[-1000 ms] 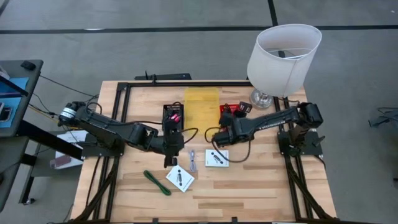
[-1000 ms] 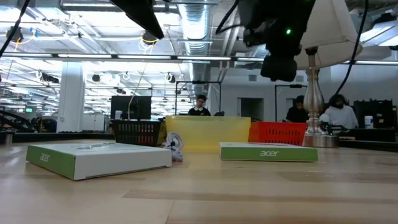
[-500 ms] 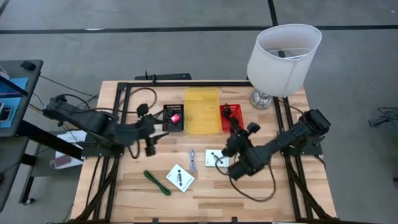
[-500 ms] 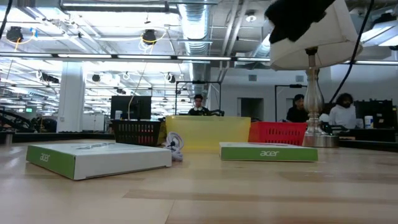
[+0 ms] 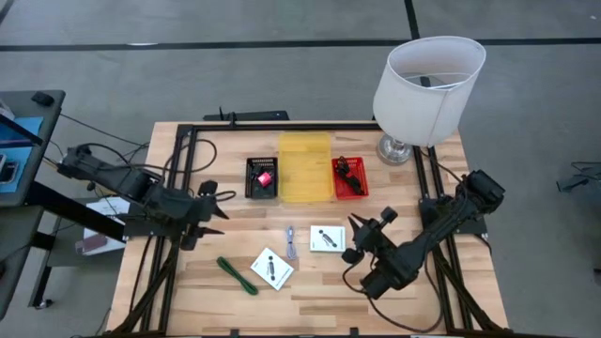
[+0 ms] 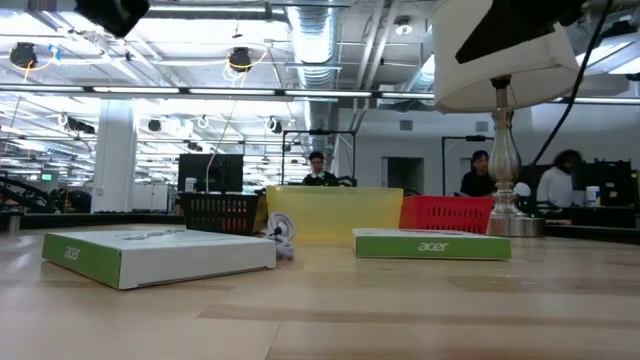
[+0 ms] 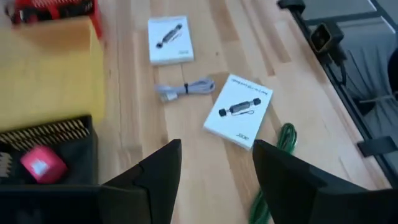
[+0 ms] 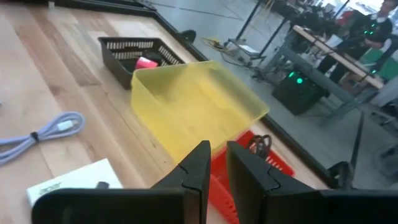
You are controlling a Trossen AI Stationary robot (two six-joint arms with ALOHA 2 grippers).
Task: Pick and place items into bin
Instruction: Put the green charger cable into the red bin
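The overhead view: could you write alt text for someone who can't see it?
A pale wooden table seen from above holds three small bins in a row, black, yellow and red, with two white boxes, a grey coiled cable and a green cord lying loose nearer the front. The left gripper and right gripper hover either side.

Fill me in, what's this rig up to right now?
Sorting loose items into bins. Neither end effector holds anything: the left end effector is open at the table's left side, the right end effector nearly shut beside a white box. A pink item sits in the black bin, cords in the red bin. A second box, grey cable and green cord remain out.
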